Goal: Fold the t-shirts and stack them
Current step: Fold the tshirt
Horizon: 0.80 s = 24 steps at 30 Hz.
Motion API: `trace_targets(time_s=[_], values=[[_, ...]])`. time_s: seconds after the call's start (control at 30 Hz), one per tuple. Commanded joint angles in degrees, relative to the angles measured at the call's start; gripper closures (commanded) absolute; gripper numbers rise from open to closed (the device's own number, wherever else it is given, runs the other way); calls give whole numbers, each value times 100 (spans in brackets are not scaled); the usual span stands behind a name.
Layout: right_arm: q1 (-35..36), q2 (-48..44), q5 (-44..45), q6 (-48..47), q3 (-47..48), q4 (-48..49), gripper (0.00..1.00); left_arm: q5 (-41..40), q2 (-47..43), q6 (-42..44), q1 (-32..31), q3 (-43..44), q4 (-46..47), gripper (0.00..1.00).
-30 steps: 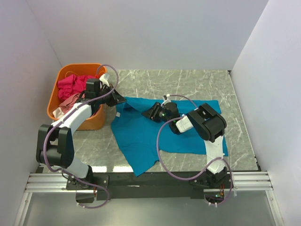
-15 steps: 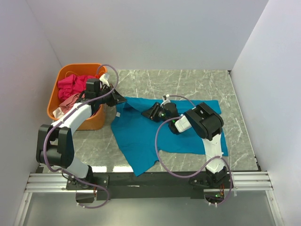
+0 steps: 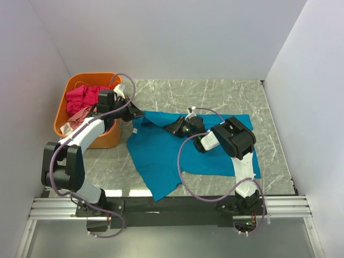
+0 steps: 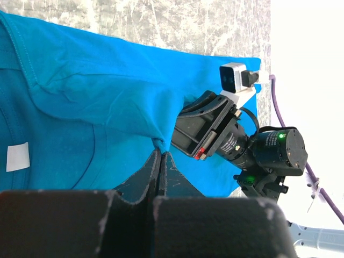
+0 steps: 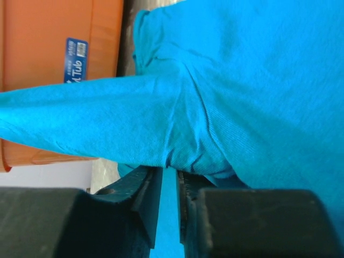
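Observation:
A teal-blue t-shirt [image 3: 161,156] lies spread on the marble table, with a raised ridge of cloth pulled up between the two grippers. My left gripper [image 3: 135,114] is beside the basket, shut on the shirt's left upper edge; its pinched tips [image 4: 160,153] hold a fold of teal-blue t-shirt [image 4: 97,91]. My right gripper [image 3: 171,129] lies low at the shirt's upper middle. Its jaws [image 5: 170,171] stand a narrow gap apart under a bunched fold of the teal-blue t-shirt [image 5: 258,80]. A magenta-pink t-shirt [image 3: 80,97] and a salmon-pink t-shirt [image 3: 80,115] lie crumpled in the basket.
The orange plastic basket [image 3: 67,88] stands at the back left, right against the left arm, and its wall [image 5: 43,43] shows in the right wrist view. White walls close in the table on three sides. The right arm's purple cable loops over the shirt [image 3: 183,161].
The right gripper's jaws have narrowed around the fold of teal cloth, and it has edged slightly right. The left gripper has stayed shut on the shirt's edge without moving.

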Motion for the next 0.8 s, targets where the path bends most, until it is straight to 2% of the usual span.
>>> trace_targets(time_s=[0.0,0.13,0.3,0.77], values=[[-73,-90,38,-48,21,491,79,119,36,11,29,23,232,99],[-81,-99,-50,-48,3,614,85,101,36,11,29,23,223,99],[-73,-160,-130,-65,-67,711,98,84,45,29,29,23,206,99],[-99,-854,-252,-373,-524,439,100,13,45,108,21,32,127,99]])
